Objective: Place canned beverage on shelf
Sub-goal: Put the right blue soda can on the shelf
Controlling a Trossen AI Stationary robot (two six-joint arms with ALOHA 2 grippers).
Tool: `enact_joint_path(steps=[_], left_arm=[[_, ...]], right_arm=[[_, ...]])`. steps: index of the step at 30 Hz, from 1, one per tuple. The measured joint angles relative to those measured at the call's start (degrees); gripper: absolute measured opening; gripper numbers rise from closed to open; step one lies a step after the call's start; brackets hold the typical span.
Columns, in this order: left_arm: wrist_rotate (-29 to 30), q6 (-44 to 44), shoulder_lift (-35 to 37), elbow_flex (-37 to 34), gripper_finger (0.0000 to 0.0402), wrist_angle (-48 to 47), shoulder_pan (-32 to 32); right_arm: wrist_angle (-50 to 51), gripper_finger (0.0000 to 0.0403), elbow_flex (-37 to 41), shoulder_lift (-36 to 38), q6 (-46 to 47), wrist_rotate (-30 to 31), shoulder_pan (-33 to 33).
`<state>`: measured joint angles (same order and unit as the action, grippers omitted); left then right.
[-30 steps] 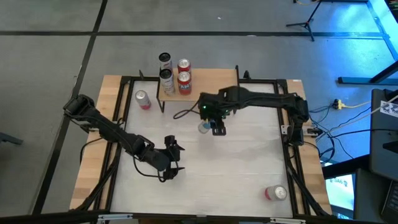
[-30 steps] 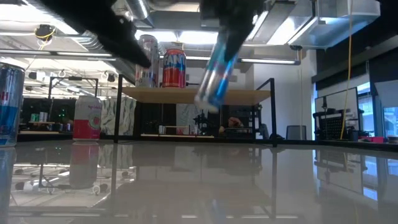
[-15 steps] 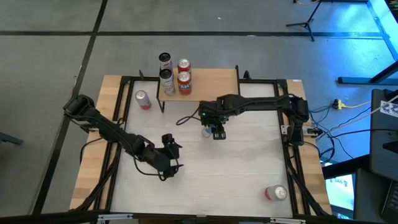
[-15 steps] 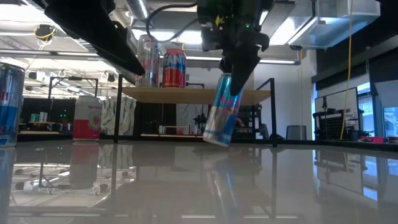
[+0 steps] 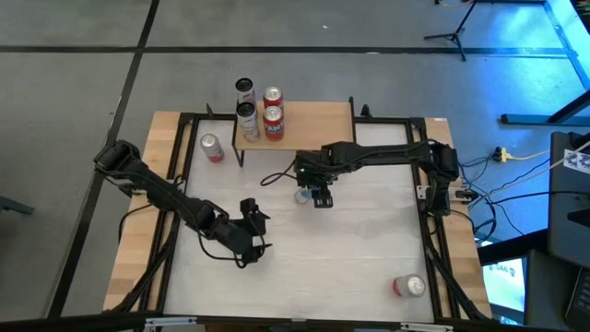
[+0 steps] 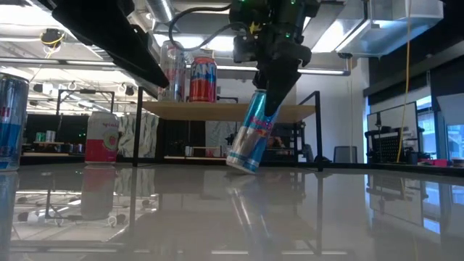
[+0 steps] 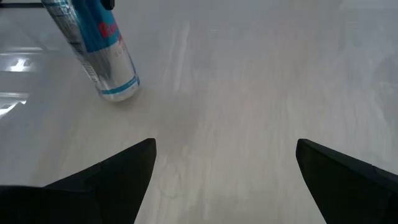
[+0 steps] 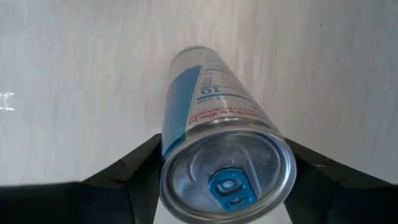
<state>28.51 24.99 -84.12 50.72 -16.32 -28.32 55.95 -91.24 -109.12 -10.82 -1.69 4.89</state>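
A slim blue-and-silver can (image 6: 251,134) is tilted over the middle of the white table, held by my right gripper (image 6: 274,87), which is shut on its upper end; in the high view the gripper (image 5: 319,195) is just in front of the shelf. The shelf (image 5: 313,120) has a light wooden top board on black legs at the far edge, with several cans standing on its left end (image 5: 273,118). My left gripper (image 5: 253,231) is open and empty near the table's left front; its wrist view (image 7: 225,147) looks at the can (image 7: 93,46). My right gripper pinches the can's side wall just below its top rim (image 8: 186,134) between its two fingers (image 8: 127,177), which come from above. The can hangs tilted below the fingers, its lower end (image 6: 241,164) toward the table's left, at the table surface; whether it touches, I cannot tell.
A pink can (image 5: 212,147) stands on the table left of the shelf. A red can (image 5: 408,286) stands near the front right corner. A blue can (image 6: 9,123) shows close at the left edge of the low view. Black frame rails (image 5: 433,240) run along the table's sides.
My right gripper has gone down and a little toward the table's near edge with the can. The can's lower end has come down from well above the table to its surface. The can leans over more now than half a second ago.
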Motion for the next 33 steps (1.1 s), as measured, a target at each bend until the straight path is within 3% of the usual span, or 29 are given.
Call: enact_joint_path(steps=[16,25,29,33], left_arm=[[-0.02,0.0,0.0,0.0,0.0376,0.0,0.0],[2.42,-0.13,0.0,0.0,0.0376,0.52,0.91],[2.4,-2.02,0.0,0.0,0.0376,0.83,2.32],[1.97,-5.72,0.0,0.0,0.0376,2.75,4.52]], right_arm=[[-1.69,0.0339,0.04,-0.11,0.12,-2.46,-0.04],[9.6,0.0342,-4.29,4.39,1.75,-5.88,-0.04],[7.3,0.0342,0.36,10.44,1.85,-8.53,-0.04],[-0.31,0.0342,10.52,17.88,3.09,-8.91,-0.04]])
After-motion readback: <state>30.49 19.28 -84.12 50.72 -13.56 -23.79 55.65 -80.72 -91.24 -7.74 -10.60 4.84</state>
